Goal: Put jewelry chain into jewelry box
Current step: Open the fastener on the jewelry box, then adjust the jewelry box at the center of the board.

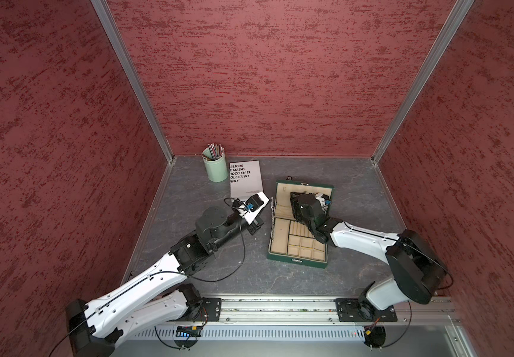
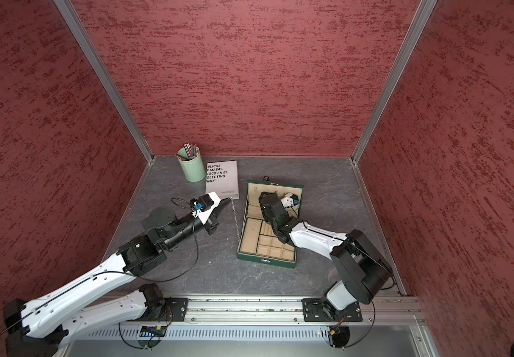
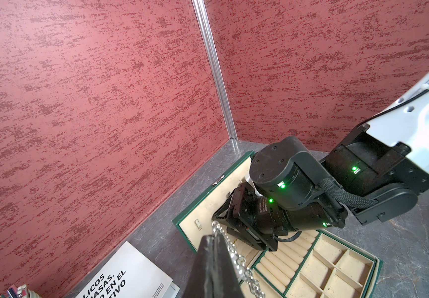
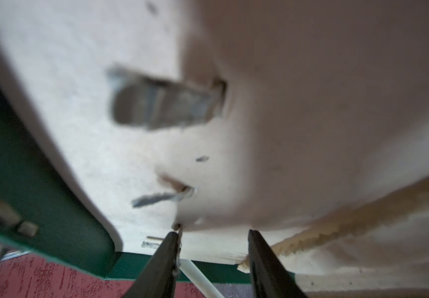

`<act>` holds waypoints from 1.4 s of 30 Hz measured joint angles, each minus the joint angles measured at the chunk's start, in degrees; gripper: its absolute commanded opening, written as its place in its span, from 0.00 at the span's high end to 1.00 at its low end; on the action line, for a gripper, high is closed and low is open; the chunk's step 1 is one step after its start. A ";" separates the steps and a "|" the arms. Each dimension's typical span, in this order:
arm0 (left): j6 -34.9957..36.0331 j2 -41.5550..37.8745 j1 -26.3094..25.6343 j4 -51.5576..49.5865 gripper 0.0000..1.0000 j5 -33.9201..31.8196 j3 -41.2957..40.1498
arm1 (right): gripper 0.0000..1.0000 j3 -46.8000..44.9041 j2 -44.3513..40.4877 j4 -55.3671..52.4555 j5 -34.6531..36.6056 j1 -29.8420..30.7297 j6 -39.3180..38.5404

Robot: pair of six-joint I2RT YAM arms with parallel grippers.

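open grey tabletop [image 1: 265, 278] spreads in front of the jewelry box [image 1: 295, 262], whose long axis runs near to far. just left of its edge the jewelry chain [image 1: 272, 222] hangs straight down, pinched by the left gripper [image 2: 229, 201]. only the right wrist view shows the right gripper [image 4: 212, 233] spread apart at the lid lining.

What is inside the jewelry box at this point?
Only bare beige compartments and ring rolls show in the jewelry box; the jewelry chain hangs outside it from the shut left gripper. The right gripper and arm cover its middle and part of the lid lining.
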 measured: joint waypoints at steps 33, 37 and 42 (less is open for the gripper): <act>0.04 0.09 -0.02 -0.02 1.00 -0.04 0.00 | 0.30 17.55 -31.63 -58.18 -7.58 -1.49 -39.85; 0.09 0.11 -0.20 -0.02 1.00 -0.22 0.00 | 0.35 10.56 -32.70 -64.98 -7.21 -1.60 -45.42; 0.20 0.35 -0.39 -0.02 1.00 -0.28 0.00 | 0.40 1.60 -30.36 -66.82 -7.32 -2.25 -48.39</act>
